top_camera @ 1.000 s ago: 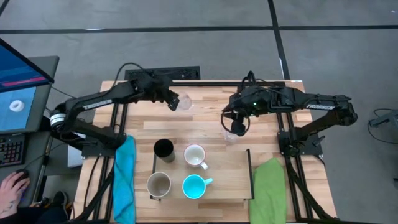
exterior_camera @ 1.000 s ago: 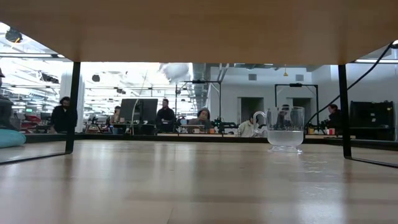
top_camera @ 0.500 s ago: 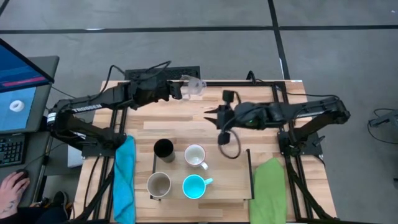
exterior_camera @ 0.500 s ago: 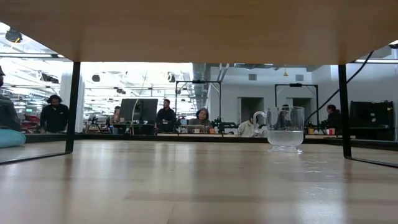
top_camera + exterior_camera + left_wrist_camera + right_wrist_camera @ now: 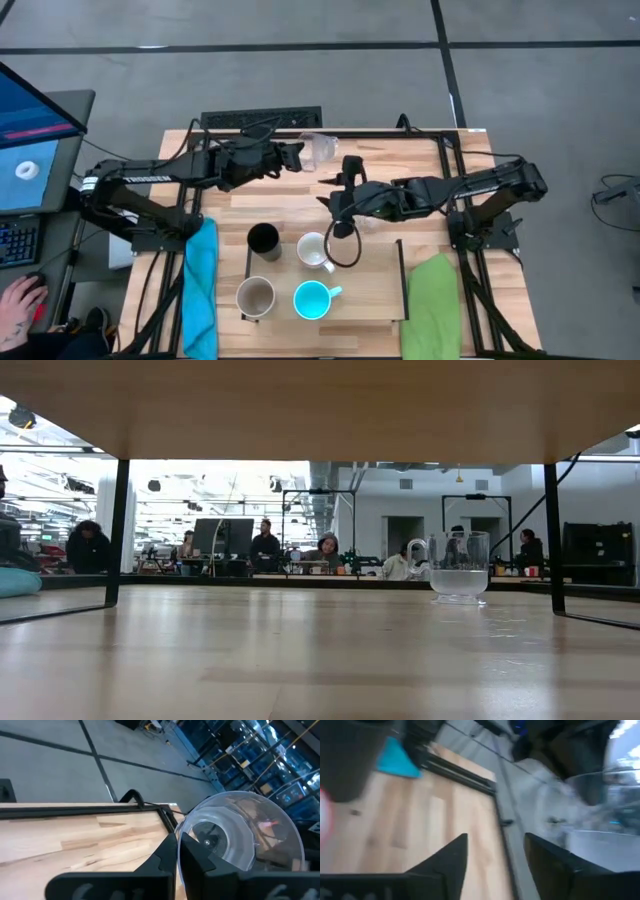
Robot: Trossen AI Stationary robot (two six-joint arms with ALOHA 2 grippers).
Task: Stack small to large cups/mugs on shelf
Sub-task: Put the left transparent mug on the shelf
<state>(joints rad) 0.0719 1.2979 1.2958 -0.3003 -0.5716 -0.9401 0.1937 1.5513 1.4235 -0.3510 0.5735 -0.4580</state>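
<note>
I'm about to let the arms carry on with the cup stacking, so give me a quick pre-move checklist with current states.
1. Left gripper gripping a clear glass, held tilted near the table's far edge: ok.
2. Right gripper open and holding nothing: ok.
3. Second clear glass upright on the table: ok.
4. Black tumbler, white mug, beige mug, blue mug upright, unstacked: ok.
5. Clearance between the two grippers: cannot tell.

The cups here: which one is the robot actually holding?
The clear glass, clamped in the left gripper above the table's far edge. The black tumbler, white mug, beige mug and blue mug stand untouched.
</note>
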